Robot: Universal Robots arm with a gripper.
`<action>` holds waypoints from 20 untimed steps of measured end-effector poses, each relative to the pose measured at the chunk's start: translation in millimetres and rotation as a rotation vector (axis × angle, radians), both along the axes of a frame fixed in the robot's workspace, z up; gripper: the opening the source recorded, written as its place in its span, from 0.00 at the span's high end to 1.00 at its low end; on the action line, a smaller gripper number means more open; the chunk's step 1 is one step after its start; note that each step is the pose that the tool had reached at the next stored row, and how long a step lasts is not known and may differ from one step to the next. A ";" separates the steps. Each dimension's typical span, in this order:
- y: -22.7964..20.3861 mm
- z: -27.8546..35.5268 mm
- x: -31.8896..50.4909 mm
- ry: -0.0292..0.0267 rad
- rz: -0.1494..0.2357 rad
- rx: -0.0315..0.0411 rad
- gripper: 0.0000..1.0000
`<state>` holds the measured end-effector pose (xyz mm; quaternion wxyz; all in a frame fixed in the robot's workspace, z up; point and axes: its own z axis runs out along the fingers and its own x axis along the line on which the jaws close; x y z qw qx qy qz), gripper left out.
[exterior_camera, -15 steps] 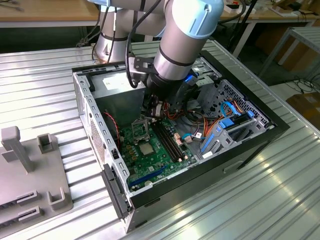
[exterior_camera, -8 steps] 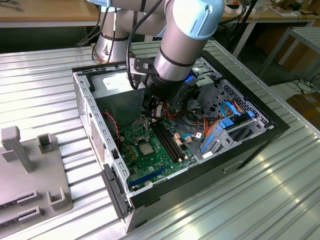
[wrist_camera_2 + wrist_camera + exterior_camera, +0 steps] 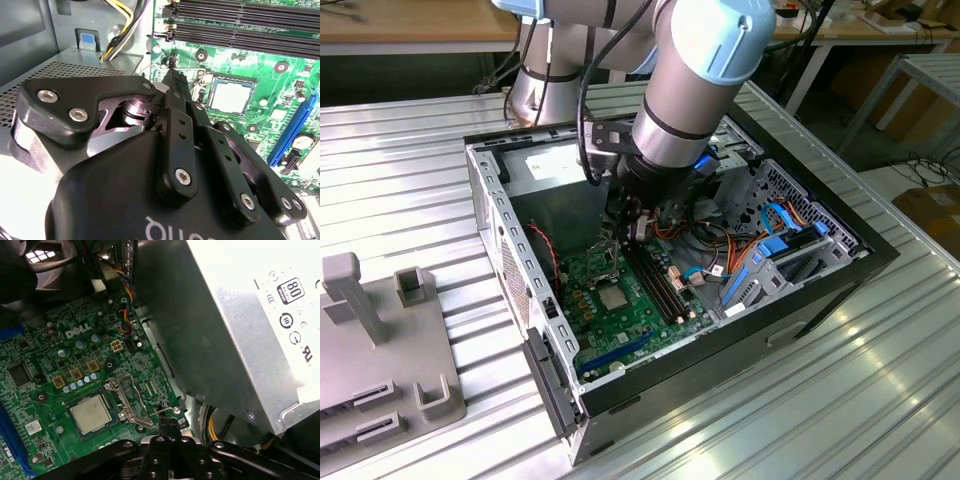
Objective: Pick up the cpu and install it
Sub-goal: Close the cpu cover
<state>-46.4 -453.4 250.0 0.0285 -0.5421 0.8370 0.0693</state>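
The cpu (image 3: 91, 414) is a small silver square lying flat in its socket on the green motherboard (image 3: 65, 360); it also shows in the second wrist view (image 3: 230, 96) and, tiny, in the exterior view (image 3: 613, 296). The silver socket frame (image 3: 126, 396) is swung open beside it. My gripper (image 3: 172, 76) is shut, its black fingers (image 3: 169, 429) pressed together into one tip. That tip hangs just off the socket's edge, right by the thin metal socket lever (image 3: 169, 410), a short way from the cpu. Whether the tip touches the lever I cannot tell.
The open computer case (image 3: 500, 215) walls in the arm. A grey power supply (image 3: 225, 325) stands close beside the socket. Black memory slots (image 3: 240, 22), a blue card slot (image 3: 292, 127) and bundled cables (image 3: 740, 250) crowd the board. Grey fixtures (image 3: 380, 340) sit outside, at the exterior view's left.
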 end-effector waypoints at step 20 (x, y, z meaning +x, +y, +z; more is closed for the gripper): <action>-11.3 0.0 0.1 0.0000 0.002 0.0000 0.89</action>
